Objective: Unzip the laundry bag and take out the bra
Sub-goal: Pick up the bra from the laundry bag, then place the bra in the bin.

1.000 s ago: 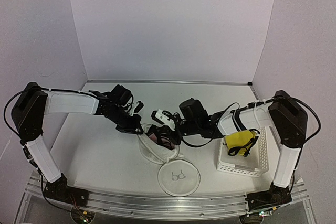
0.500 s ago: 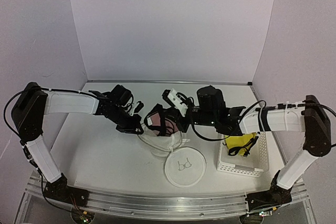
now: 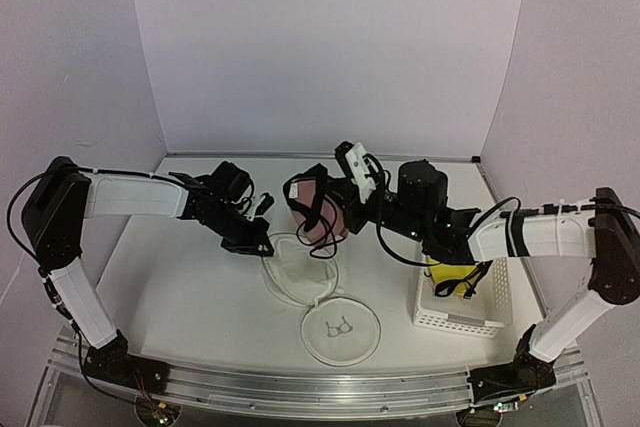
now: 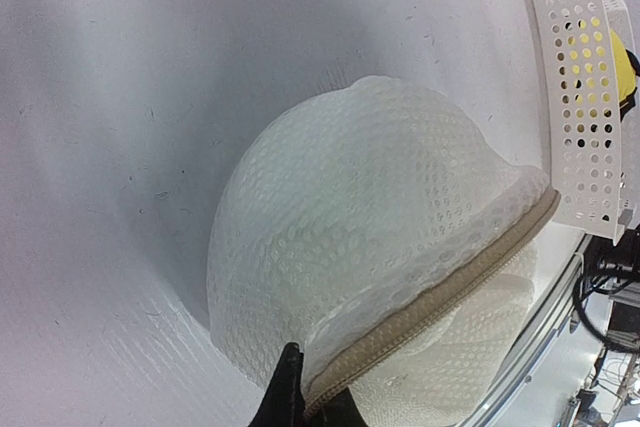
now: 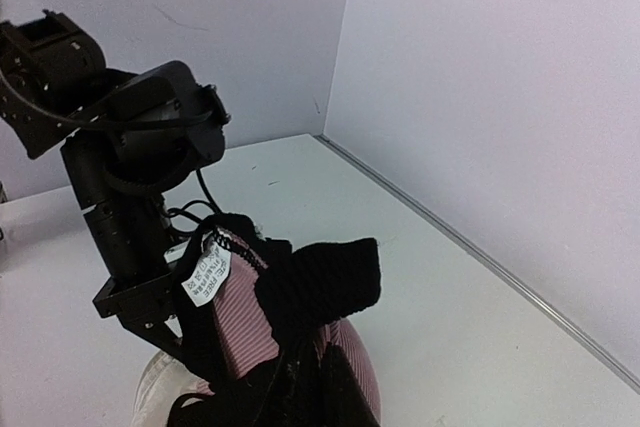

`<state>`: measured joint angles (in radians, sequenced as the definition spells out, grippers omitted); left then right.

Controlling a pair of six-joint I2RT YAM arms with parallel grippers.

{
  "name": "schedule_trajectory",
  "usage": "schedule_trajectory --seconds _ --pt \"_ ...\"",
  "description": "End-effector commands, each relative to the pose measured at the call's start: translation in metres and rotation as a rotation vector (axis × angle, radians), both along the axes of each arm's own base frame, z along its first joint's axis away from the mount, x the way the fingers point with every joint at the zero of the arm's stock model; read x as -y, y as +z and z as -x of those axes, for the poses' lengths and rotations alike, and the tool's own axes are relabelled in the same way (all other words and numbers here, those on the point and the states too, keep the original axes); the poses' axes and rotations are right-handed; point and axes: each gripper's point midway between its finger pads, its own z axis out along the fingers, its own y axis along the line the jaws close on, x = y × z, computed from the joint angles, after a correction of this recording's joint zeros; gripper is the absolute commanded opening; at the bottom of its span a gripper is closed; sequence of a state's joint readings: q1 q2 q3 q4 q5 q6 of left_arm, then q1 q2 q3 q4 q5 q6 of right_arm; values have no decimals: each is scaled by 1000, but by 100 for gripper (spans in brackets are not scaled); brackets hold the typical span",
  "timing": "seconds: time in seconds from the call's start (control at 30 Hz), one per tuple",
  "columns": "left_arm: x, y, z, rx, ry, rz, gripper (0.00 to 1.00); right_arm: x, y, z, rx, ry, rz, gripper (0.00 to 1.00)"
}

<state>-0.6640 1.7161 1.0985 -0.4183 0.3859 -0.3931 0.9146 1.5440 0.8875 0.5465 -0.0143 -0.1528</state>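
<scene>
Both grippers are clamping: the left gripper (image 3: 256,243) is pinching the zipper edge of the laundry bag (image 3: 298,273), lying open mid-table (image 3: 180,287), while the right gripper (image 3: 330,215) is holding the bra (image 5: 300,297) aloft on its far side, left of the basket (image 3: 470,319)

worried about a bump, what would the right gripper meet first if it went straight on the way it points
Probably the left arm. Beyond the bra that the right gripper holds, that arm sits ahead and slightly left in the right wrist view. Depth is unclear, so it might pass beside or above it.
</scene>
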Motion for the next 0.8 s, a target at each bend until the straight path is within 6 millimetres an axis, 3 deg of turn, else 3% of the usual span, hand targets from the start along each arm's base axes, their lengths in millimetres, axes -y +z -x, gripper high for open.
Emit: schedule_trajectory --seconds 0.0,0.23,0.4,0.63,0.77 --pt "6 12 -11 43 -4 29 0 23 69 -7 99 -111 -183 0" --pt "8 14 -12 44 -8 35 0 60 88 -15 135 -281 -183 0" --pt "8 13 -11 44 -11 34 0 89 87 -17 71 -404 -134 0" --pt "9 15 -11 47 -13 37 0 159 74 -6 -91 -608 -162 0" --pt "10 13 -11 39 -19 43 0 204 52 8 -224 -739 -135 0"
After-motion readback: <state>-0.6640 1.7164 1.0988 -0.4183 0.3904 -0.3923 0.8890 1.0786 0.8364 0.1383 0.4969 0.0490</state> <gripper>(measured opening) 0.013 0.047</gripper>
